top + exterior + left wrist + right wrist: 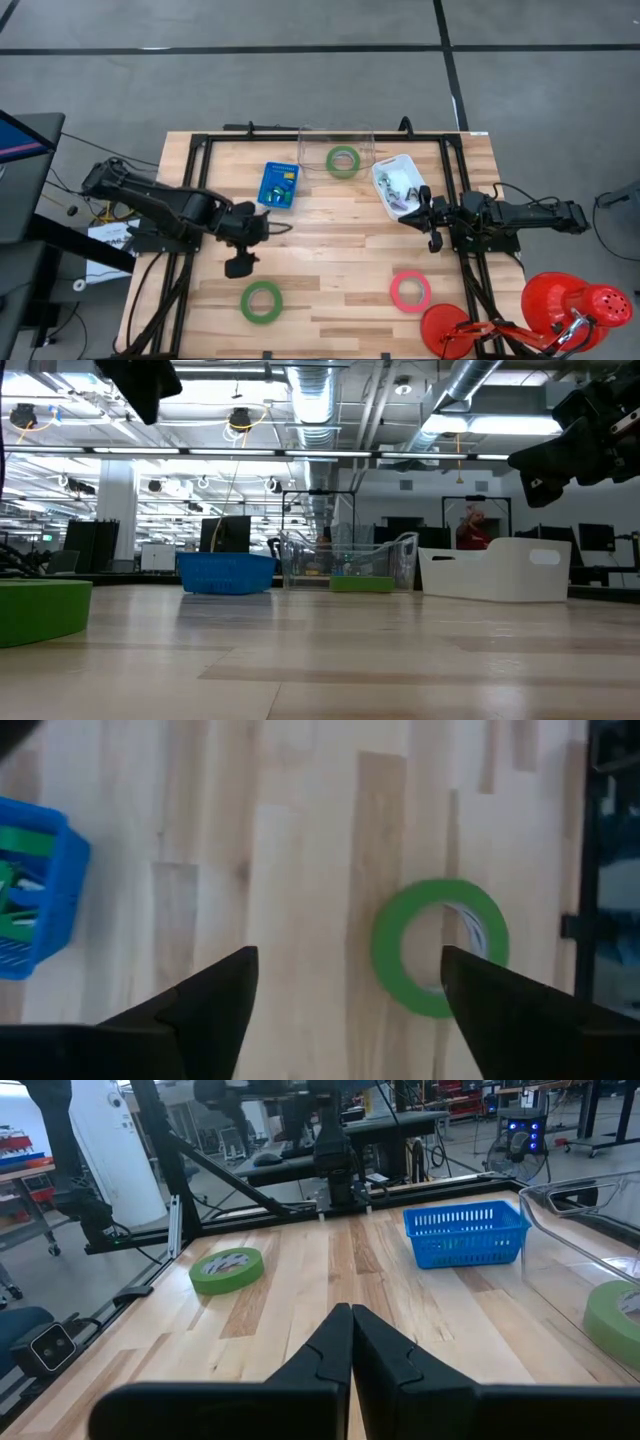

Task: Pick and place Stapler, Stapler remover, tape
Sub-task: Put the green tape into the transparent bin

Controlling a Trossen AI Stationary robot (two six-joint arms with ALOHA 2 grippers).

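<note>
A green tape roll (261,301) lies flat near the table's near-left corner and shows again in the left wrist view (440,945). A pinkish-red roll (410,291) lies flat near the near-right side. A second green roll (343,160) lies inside a clear container at the far edge. My left gripper (240,264) hangs open above the bare wood, just short of the near green roll (348,956). My right gripper (410,216) is shut and empty beside a white bin (398,170), pointing toward the table's left (350,1312). I cannot make out a stapler or a stapler remover.
A blue basket (279,185) with green items stands left of the clear container (336,135). The white bin holds small items. A black frame runs round the table's edges. Red lamp shades (565,305) sit off the near-right corner. Bare wood lies between the arms.
</note>
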